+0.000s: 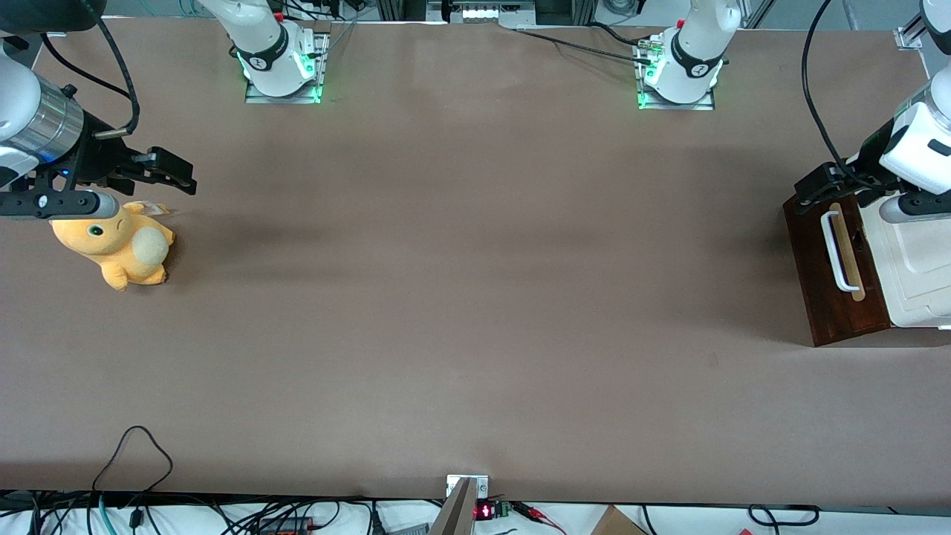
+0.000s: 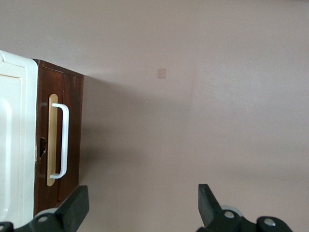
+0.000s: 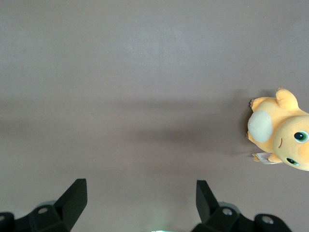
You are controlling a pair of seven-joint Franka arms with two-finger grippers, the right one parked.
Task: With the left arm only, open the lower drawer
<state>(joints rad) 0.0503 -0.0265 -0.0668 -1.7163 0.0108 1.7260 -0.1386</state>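
Hovering wide open and empty, gripper (image 2: 140, 205) above the closed lower drawer (image 2: 60, 140), clear of its handle (image 2: 62, 141).

Lower drawer (image 1: 832, 279): dark reddish-brown wooden front bearing a white bar handle (image 1: 838, 253) mounted on a pale wood strip (image 1: 848, 253), located at the working arm's end of the table, front facing the table's middle, with no interior showing. Left arm (image 1: 917, 145): glossy white with a black cable, positioned above the drawer unit; its black gripper (image 1: 817, 186) hangs over the drawer front's upper edge, just above the handle's end farther from the front camera. Fingers (image 2: 77, 205) are spread wide apart, holding nothing and clear of the handle.
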